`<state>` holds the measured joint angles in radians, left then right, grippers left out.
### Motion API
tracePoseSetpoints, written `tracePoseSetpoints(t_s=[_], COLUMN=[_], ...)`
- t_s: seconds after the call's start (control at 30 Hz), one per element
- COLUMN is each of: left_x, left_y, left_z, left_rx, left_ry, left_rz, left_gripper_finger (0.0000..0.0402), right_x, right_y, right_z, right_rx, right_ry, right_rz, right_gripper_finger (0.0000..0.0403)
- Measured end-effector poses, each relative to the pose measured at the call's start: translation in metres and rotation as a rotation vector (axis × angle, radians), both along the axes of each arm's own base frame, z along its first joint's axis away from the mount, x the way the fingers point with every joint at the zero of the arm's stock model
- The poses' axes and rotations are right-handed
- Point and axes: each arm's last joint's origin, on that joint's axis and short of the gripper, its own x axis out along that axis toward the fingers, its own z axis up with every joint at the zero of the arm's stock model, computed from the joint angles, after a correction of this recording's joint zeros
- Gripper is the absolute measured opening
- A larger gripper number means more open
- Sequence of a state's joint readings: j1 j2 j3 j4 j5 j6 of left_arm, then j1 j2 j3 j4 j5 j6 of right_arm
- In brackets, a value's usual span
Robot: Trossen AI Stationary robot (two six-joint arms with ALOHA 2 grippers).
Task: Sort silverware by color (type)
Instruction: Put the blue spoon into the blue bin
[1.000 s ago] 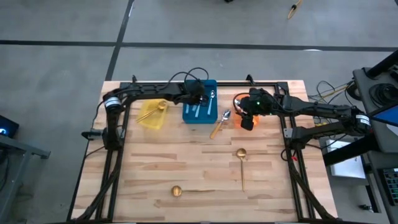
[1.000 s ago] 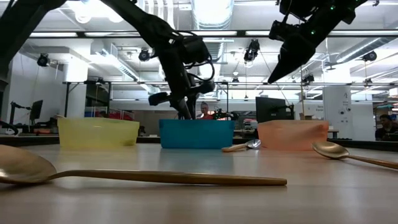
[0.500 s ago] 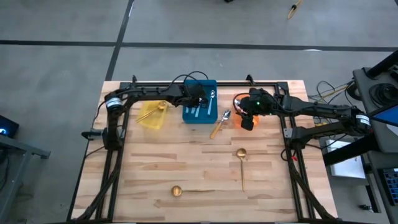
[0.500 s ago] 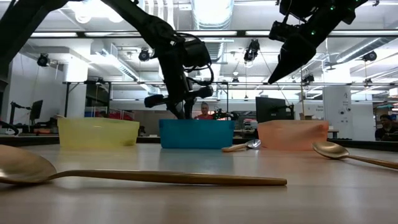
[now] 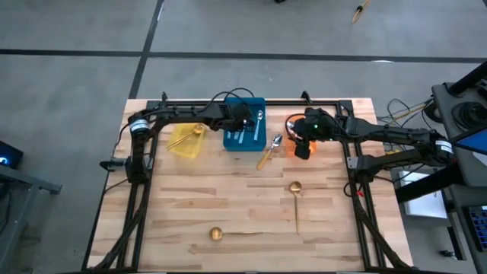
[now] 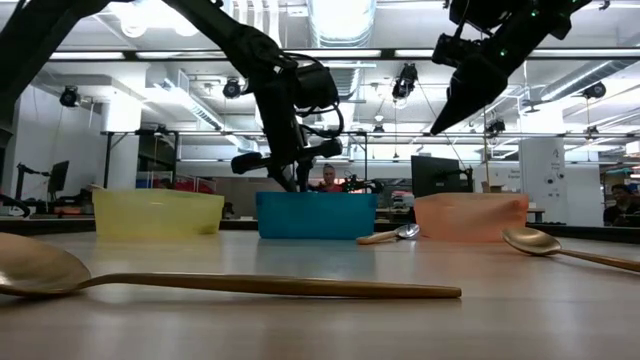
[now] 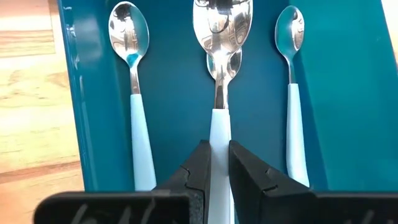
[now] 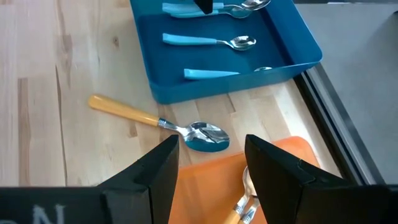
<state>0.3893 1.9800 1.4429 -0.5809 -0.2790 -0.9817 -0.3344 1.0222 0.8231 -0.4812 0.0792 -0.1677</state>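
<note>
Robotics lab, ceiling strip lights (image 6: 340, 15), monitors (image 6: 440, 175)

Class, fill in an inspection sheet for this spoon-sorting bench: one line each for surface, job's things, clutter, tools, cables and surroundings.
Surface: wooden table, bare between items.
Job's things: blue-handled spoons in blue bin; orange-handled spoon loose beside it; gold spoons loose; two gold spoons in yellow bin; orange bin holds orange-handled spoons.
Clutter: nothing seen.
Tools: left tool shut on a blue-handled spoon inside blue bin; right tool open above orange bin.
Cables: black loops on the left arm.
Surroundings: workshop, person behind.
</note>
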Motion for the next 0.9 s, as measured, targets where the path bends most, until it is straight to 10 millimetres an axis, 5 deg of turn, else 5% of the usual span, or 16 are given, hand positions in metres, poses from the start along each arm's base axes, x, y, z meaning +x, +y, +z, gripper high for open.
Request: tracePoseSetpoints(t_s=[0.9], left_x=[0.007], left_y=[-0.011], left_z=[-0.022], left_rx=[-0.063], left_ry=[0.042], left_rz=[-0.019], left_gripper_finger=[0.0026], right_x=[0.0], right_y=[0.0], right_z=[-0.002], right_rx=[-0.004], right_ry=[0.006], right_rz=[0.004], right_gripper_finger=[0.0176])
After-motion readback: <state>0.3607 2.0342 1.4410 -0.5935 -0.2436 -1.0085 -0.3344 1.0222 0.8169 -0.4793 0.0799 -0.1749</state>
